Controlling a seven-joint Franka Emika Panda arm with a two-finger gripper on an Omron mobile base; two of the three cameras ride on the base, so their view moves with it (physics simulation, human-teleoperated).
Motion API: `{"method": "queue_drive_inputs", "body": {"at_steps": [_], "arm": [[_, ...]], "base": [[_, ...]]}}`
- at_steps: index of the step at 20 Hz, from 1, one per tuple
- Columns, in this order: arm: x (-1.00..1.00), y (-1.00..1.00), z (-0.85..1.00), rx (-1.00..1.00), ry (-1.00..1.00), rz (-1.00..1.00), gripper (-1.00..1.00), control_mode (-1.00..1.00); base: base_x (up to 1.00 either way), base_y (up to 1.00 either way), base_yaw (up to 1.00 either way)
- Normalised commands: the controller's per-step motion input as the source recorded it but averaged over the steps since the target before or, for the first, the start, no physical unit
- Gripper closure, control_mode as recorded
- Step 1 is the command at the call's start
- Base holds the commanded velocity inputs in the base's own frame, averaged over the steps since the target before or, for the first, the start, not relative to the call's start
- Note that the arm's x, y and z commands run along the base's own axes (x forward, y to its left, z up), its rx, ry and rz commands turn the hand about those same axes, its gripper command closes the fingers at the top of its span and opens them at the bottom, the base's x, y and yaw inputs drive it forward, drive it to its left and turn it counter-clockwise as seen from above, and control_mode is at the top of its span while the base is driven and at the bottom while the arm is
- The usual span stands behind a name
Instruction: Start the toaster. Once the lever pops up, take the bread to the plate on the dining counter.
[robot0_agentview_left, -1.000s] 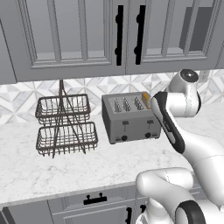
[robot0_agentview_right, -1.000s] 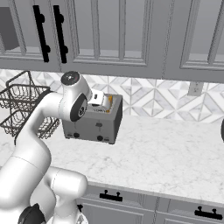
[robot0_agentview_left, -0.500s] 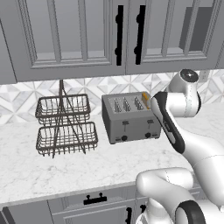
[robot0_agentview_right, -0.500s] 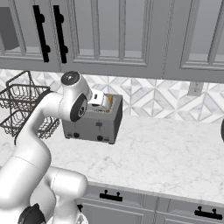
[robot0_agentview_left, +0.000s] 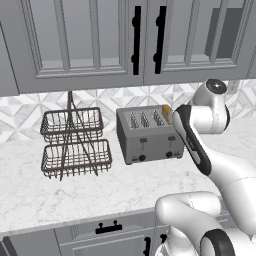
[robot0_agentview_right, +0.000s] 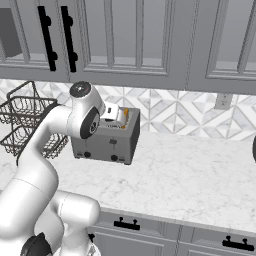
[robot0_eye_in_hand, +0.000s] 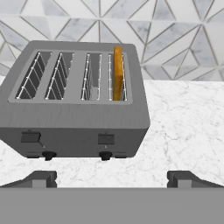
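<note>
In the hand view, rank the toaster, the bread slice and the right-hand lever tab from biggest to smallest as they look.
1. Toaster, largest by far.
2. Bread, showing edge-on and standing in the rightmost slot.
3. Lever, a small dark tab on the front.

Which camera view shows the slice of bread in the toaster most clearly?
The hand view: the bread stands upright in the toaster's rightmost slot, seen unobstructed from above and in front. The left base view shows a small orange corner beside the arm; the right base view shows a sliver behind the wrist.

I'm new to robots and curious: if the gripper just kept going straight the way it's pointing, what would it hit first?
Most likely the toaster: the open gripper looks straight at its front upper edge, near the lever. Depth is hard to judge.
</note>
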Motion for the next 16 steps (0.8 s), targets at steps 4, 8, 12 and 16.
{"method": "queue_drive_inputs", "body": {"at_steps": [4, 8, 12, 16], "arm": [[0.00, 0.00, 0.00, 0.00, 0.00, 0.00, -1.00, -1.00], [0.00, 0.00, 0.00, 0.00, 0.00, 0.00, -1.00, -1.00], [0.00, 0.00, 0.00, 0.00, 0.00, 0.00, -1.00, -1.00], [0.00, 0.00, 0.00, 0.00, 0.00, 0.00, -1.00, -1.00]], "base": [[0.00, 0.00, 0.00], [0.00, 0.00, 0.00], [0.00, 0.00, 0.00], [0.00, 0.00, 0.00]]}}
